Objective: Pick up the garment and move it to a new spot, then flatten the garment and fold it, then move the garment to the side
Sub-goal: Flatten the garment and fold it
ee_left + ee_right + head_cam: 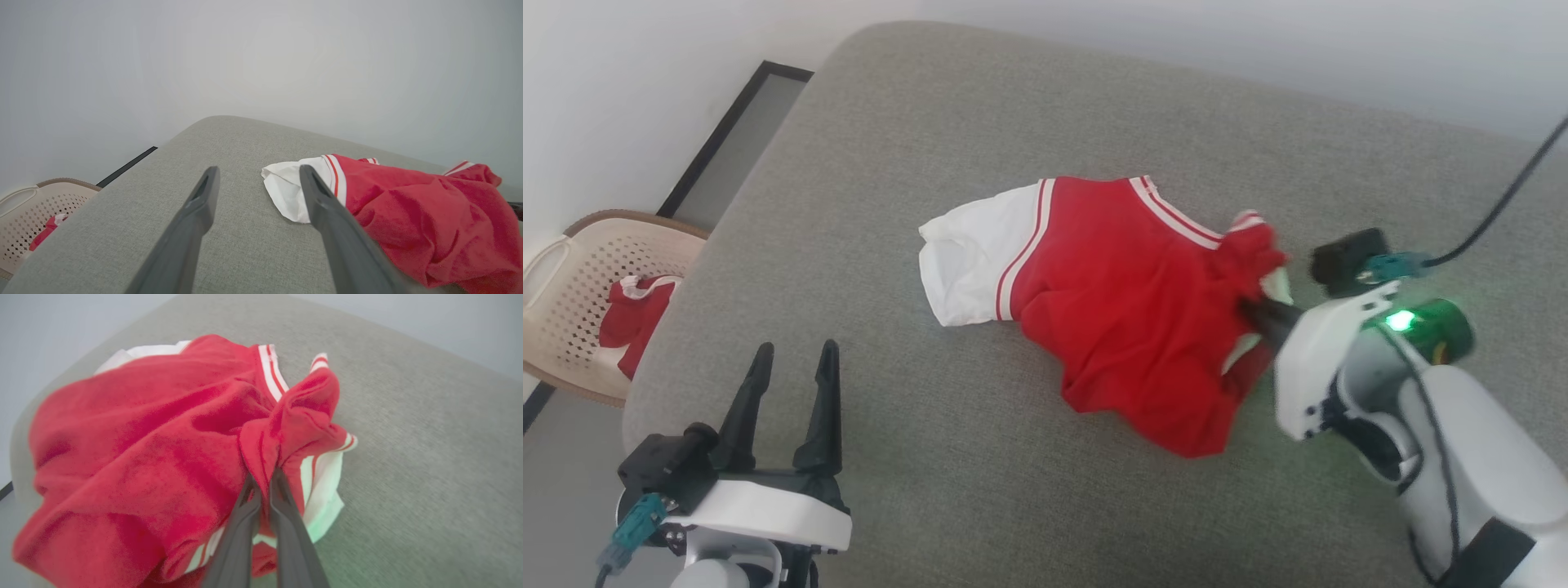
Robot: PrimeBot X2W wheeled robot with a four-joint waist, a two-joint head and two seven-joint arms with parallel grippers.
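Jersey (1127, 302) lies in a crumpled red heap near the middle of the grey cushion (915, 131), a little toward 3 o'clock in the head view. One white sleeve (968, 261) sticks out flat at the heap's 9 o'clock side. Red and white stripes run where the sleeve meets the red part. More striped trim shows along the top edge, toward 1 o'clock.

At the heap's 3 o'clock edge is the right gripper (1262, 314). Its two dark fingers (241, 522) are squeezed tight together on a bunch of the red cloth, and the cloth puffs up around their tips. A green light (1401, 320) glows on that wrist, and a black cable (1494, 212) runs off toward 2 o'clock.

The left gripper (796, 347) sits at 7 o'clock in the head view, well apart from the jersey. Its fingers are spread wide over bare cushion, pointing toward 12 o'clock.

Past the cushion's edge at 9 o'clock stands a cream basket (572, 269) full of little holes. A small red and white cloth (633, 314) lies inside it. A pale wall (1258, 49) stands behind the cushion at 12 o'clock.
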